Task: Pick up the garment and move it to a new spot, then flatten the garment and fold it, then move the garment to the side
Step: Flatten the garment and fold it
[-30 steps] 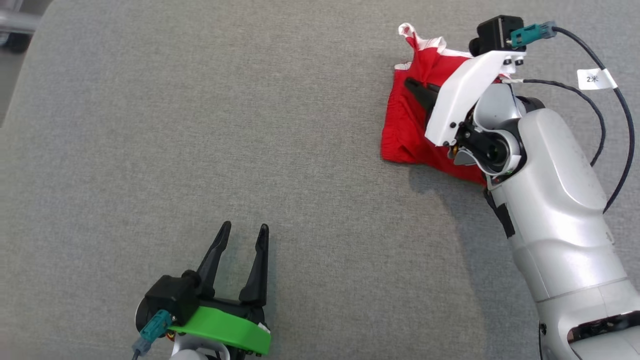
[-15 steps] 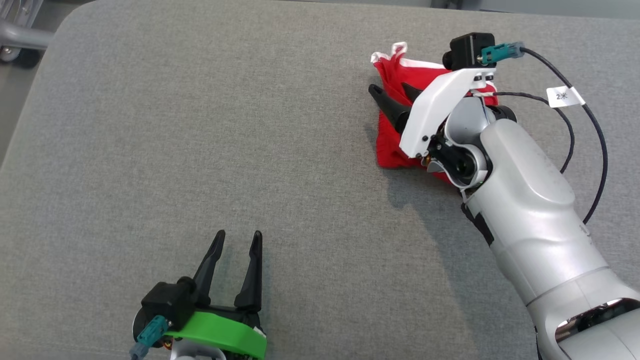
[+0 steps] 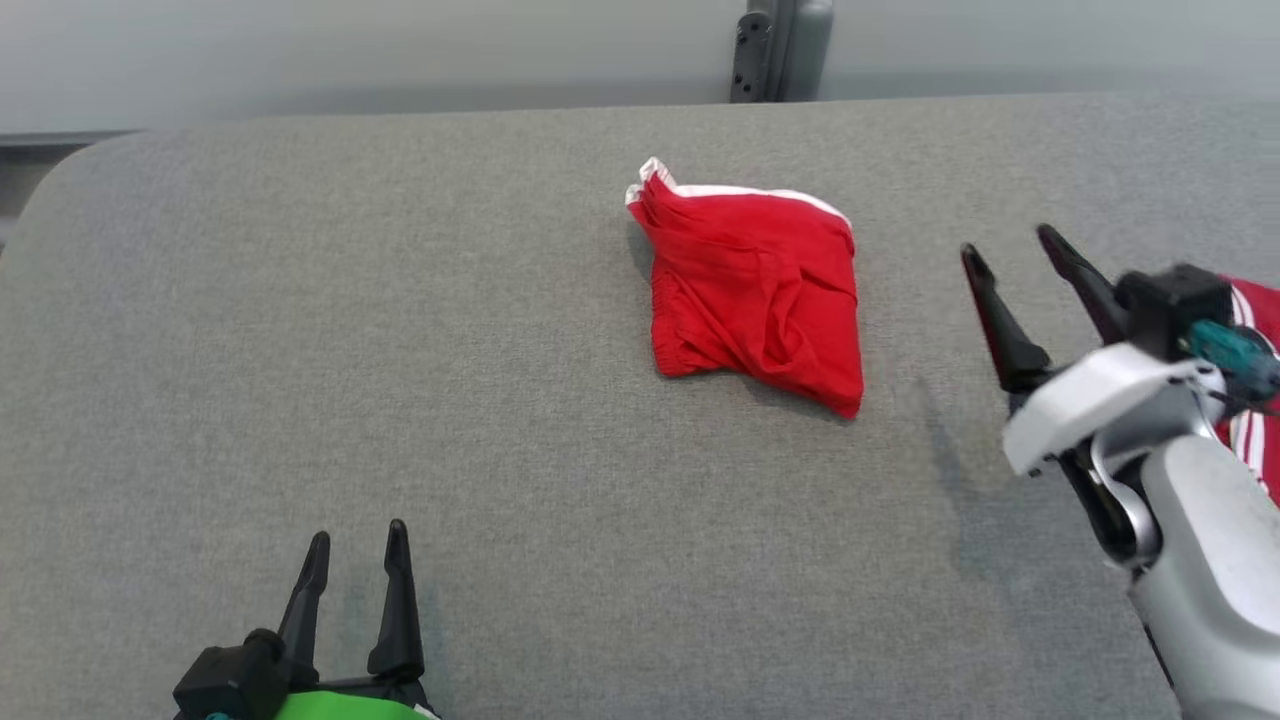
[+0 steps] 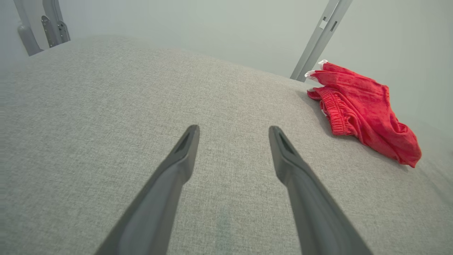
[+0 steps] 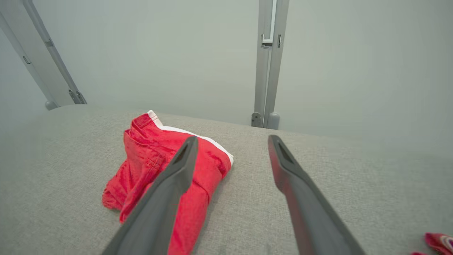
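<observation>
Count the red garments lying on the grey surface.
2. One folded red garment lies near the middle. A second red cloth with white stripes shows at the right edge, mostly hidden behind the right gripper.

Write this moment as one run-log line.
garment: lying free on grey surface | right hand: open, beside garment | left hand: open, apart

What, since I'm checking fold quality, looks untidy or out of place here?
The red garment lies rumpled and lopsided on the grey surface, creased, one white-trimmed corner poking out. A second red-and-white cloth sits at the head view's right edge.
</observation>
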